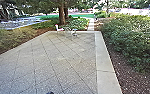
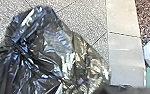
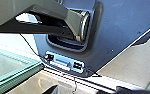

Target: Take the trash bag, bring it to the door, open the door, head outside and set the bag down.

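paved yard (image 1: 58, 60): spreads ahead of the robot, 10 to 1 o'clock, diagonal joints across it.
hedge (image 1: 133, 40): 2 o'clock, beyond a strip of brown ground cover (image 1: 114, 61).
tree (image 1: 61, 13): near 12 o'clock, past the far edge of the paving.
pale border (image 1: 104, 57): smooth band along the paving, running from about 5 o'clock towards 1.
robot base (image 3: 116, 37): dark deck, a glass panel (image 3: 13, 66) with a greenish edge close beside it; likely part of the door, so the robot seems to be out or nearly so.
trash bag (image 2: 41, 52): black, shiny, creased, large in the left wrist view, over the paving and just beside the pale border; whether its underside touches the ground, i cannot tell.
chair (image 1: 59, 28): pale, small, 12 o'clock, well apart at the far edge.
bag to fingers: close by the left side, the left arm clearly the nearer of the 2; which way the bag lies from the fingers cannot be read.
long axis: uncertain; the folds gather to a pucker, the outline is slack.
fingers: left, cannot tell; right, cannot tell.
step, as judged: outdoor carry, put-down apparently unfinished.
risk: thin film could snag or tear if dragged on rough paving.
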